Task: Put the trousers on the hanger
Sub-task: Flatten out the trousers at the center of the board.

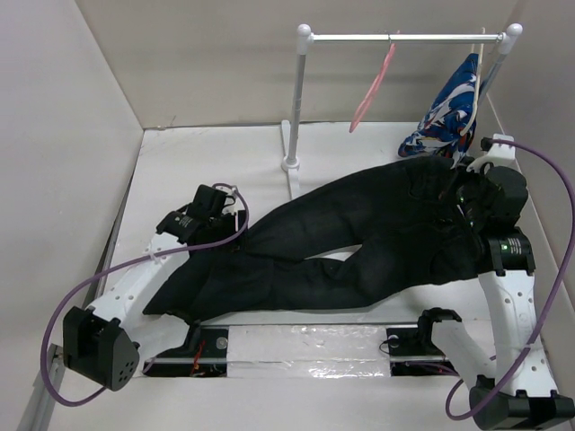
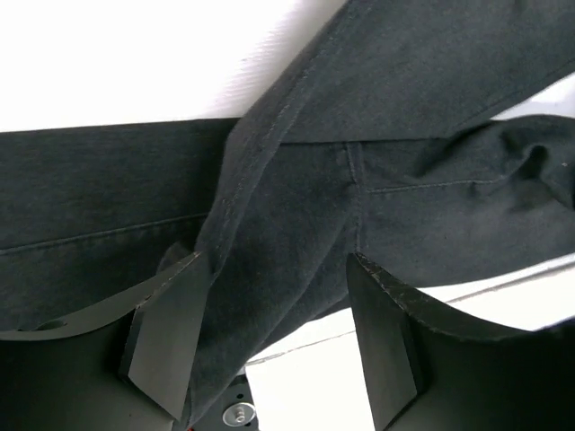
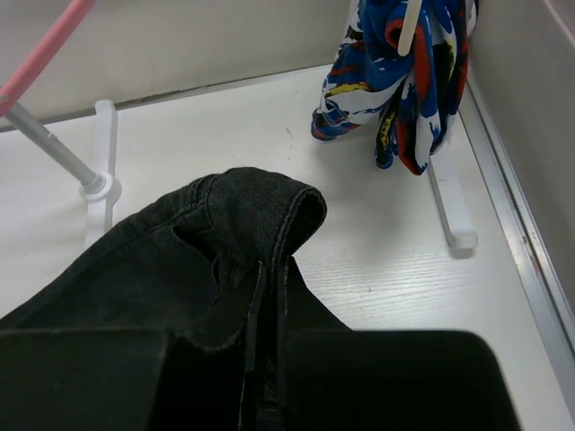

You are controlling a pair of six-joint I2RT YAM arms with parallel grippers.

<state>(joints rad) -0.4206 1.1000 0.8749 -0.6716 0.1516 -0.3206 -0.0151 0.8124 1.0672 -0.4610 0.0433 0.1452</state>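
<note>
Lying across the white table (image 1: 207, 153), the trousers (image 1: 359, 242) run from the waist end at far right to the leg ends at near left. One leg is crossed over the other.

Waist end: a fold of the waistband stands up off the table, pinched in the right gripper (image 3: 265, 377). Its jaws are closed tight on the cloth.

Leg end: the left gripper (image 2: 274, 265) is over the legs, jaws wide apart and straddling the seamed edge of the upper leg. Whether the pads touch the fabric cannot be told.

The hanger (image 1: 373, 90) hangs from the top bar of the rail stand (image 1: 295, 99), tilted, well apart from the trousers. A patterned garment (image 1: 449, 112) in blue, white and red hangs at the right end of the same bar, just behind the right gripper.
</note>
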